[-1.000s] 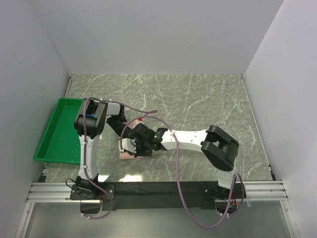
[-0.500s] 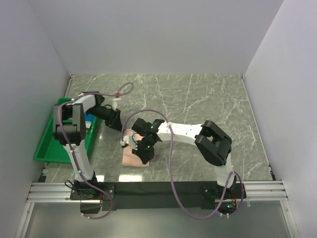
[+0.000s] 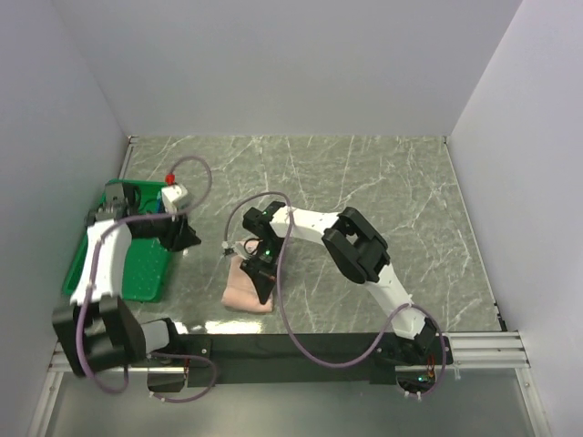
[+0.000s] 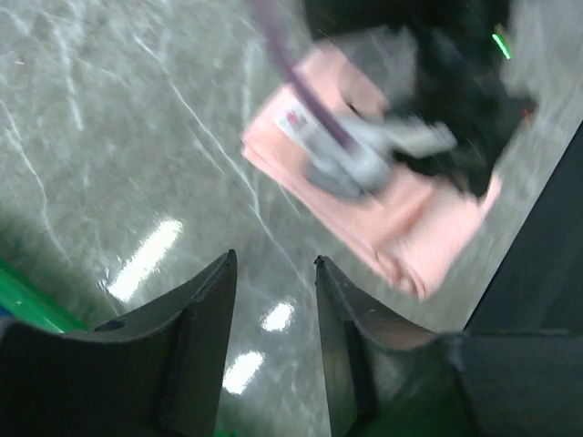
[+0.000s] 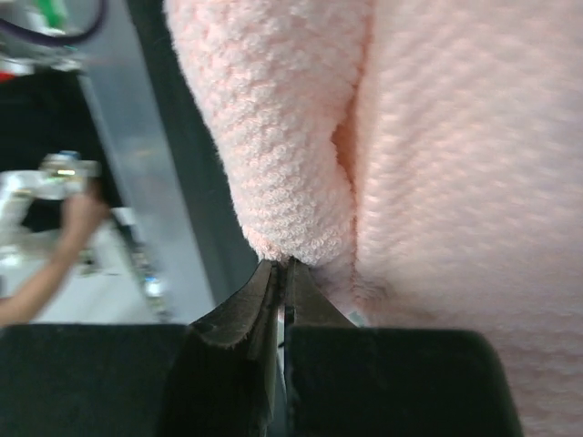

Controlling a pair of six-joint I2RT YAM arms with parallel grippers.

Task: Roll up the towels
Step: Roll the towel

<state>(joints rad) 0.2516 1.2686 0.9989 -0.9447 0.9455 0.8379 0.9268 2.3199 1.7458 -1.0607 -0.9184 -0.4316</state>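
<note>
The pink towel (image 3: 244, 293) lies on the surface (image 3: 364, 182) close to its near edge, left of the middle, well apart from the green tray (image 3: 141, 273) at the left edge. It is a thick folded oblong with its white tag (image 4: 293, 118) facing up at one end

The right gripper (image 5: 284, 264) is down on this towel with its fingers pressed together, the tips right against the hem of a rounded lobe of cloth that curls over the flatter part. Whether a thin edge of cloth is caught between them cannot be told

The left gripper (image 4: 271, 264) hangs over the surface between the tray and the towel, its fingers spread with nothing between them, touching neither

As a judgement, the task is at an early to middle stage: one edge of the pink towel is turned over into the start of a roll, but most of it lies flat, so the roll must be carried across and tightened. The teal and blue towel cannot be made out with certainty, since the left arm covers much of the tray, and nothing shows it rolled
</note>
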